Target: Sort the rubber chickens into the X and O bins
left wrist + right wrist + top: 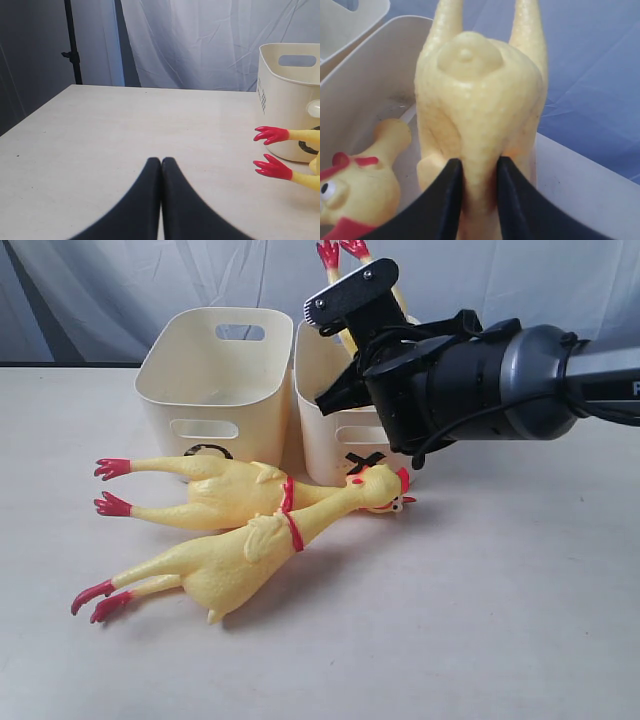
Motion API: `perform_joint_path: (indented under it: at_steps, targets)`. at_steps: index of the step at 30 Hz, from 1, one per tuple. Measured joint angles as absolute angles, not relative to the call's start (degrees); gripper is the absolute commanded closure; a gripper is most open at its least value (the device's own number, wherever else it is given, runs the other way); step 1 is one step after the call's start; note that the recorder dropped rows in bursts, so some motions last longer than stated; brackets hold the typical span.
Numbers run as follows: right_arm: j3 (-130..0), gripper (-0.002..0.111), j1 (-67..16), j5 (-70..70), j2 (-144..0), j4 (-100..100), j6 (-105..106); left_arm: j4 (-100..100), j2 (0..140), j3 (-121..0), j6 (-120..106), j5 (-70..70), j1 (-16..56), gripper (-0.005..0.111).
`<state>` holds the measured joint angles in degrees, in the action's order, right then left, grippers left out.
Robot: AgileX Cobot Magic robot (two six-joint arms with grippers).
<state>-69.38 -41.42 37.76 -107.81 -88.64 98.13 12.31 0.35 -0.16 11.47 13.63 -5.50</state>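
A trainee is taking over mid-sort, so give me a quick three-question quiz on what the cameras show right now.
1. True or false: the left end effector is shut and holds nothing.
2. The right end effector grips a rubber chicken, feet up, over which bin? A) X bin B) O bin C) neither
3. How many loose chickens lie on the table?
Key: 1 true; 2 A; 3 two.
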Motion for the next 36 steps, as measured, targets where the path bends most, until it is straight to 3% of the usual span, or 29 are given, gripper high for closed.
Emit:
perform_joint_path:
  at_steps: [5, 16, 26, 36]
  targets:
    - [-69.5, 0.053, -41.4, 37.9, -107.8, -88.6, 98.1, 12.3, 0.3, -0.2, 11.5, 13.6, -5.5, 0.107]
    - [-69.5, 0.052, -41.4, 41.3, -107.4, -88.5, 98.1, 12.3, 0.3, -0.2, 11.5, 13.6, -5.5, 0.107]
    - [-69.7, 0.052, -41.4, 44.7, -98.3, -91.9, 101.3, 12.8, 0.3, -0.2, 11.5, 13.6, -5.5, 0.107]
    - [-69.7, 0.053, -41.4, 59.8, -94.0, -99.5, 110.0, 12.8, 0.3, -0.2, 11.5, 13.6, -5.5, 0.107]
